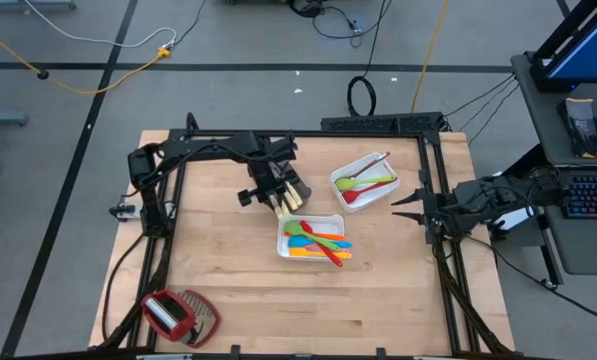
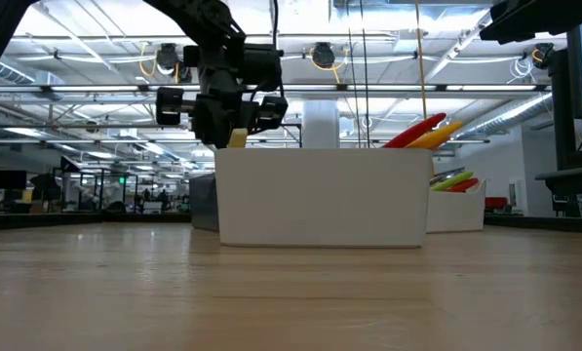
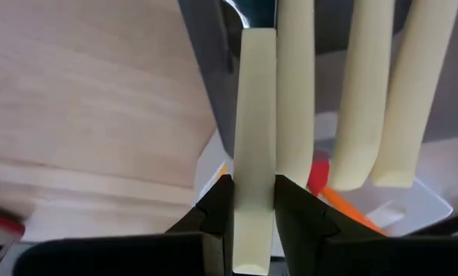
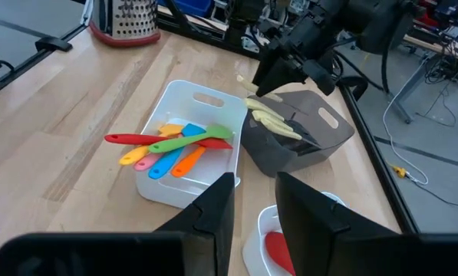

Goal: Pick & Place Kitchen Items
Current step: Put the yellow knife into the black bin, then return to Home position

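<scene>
My left gripper hangs over a grey tray and is shut on one pale-handled knife. Three more pale knife handles lean side by side against that tray's wall. Next to it, a white tray holds several coloured spatulas: red, green, blue, orange, pink. A second white tray toward the far right holds green and red spoons. My right gripper waits open at the table's right side, facing the trays. My left gripper pinches the knife's pale handle between its two fingers, near the handle's free end. The fingers come from above, slanting, and lie across the handle. The blade end points down into the grey tray; whether it rests there does not show.
A red-and-silver grater lies near the table's near left corner. Bare wood spreads between it and the trays. Black frame rails run along the table's left, right and far sides. In the low view the white tray's wall hides most of the grey tray.
</scene>
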Controlling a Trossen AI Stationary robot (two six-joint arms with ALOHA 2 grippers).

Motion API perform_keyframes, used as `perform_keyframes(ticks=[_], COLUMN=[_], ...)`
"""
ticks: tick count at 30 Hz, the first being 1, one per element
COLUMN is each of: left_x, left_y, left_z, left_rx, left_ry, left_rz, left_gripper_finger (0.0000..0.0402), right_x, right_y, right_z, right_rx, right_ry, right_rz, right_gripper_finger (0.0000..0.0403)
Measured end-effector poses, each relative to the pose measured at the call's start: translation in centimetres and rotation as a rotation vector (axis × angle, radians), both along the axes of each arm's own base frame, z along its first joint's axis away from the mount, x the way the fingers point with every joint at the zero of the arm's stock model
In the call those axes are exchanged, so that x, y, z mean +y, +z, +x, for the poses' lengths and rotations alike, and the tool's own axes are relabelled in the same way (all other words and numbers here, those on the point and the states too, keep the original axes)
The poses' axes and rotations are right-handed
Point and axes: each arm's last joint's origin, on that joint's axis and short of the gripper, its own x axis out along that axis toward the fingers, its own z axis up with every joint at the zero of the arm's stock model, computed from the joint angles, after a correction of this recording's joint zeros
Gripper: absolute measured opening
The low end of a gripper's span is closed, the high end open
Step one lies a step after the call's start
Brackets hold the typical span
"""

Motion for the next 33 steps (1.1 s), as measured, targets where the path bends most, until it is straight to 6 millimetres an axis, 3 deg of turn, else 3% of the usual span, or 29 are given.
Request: perform_keyframes(ticks=[9,22,27,33], left_x=[0.1,0.4,-0.4,-2.5], left_y=[0.0,0.3,2.3,7.1], left_z=[0.2,0.5,1.2,1.0], left_rx=[-0.022,-0.082,-0.218,-0.307], left_ry=[-0.013,-0.07,-0.209,-0.265], left_rz=[0.046,0.098,0.104,0.347], left_gripper_finger=[0.0085,0.0196,0.0206,0.0207], right_x=[0.0,0.0,0.0,0.0], right_y=[0.0,0.0,0.0,0.0], right_z=[0.0,0.0,0.0,0.0], right_rx=[0.0,0.0,0.0,0.003], right_ry=[-0.001,-0.01,-0.01,-0.01], right_rz=[0.004,0.024,0.024,0.023], right_gripper_finger=[0.0089,0.0089,0.0089,0.0089])
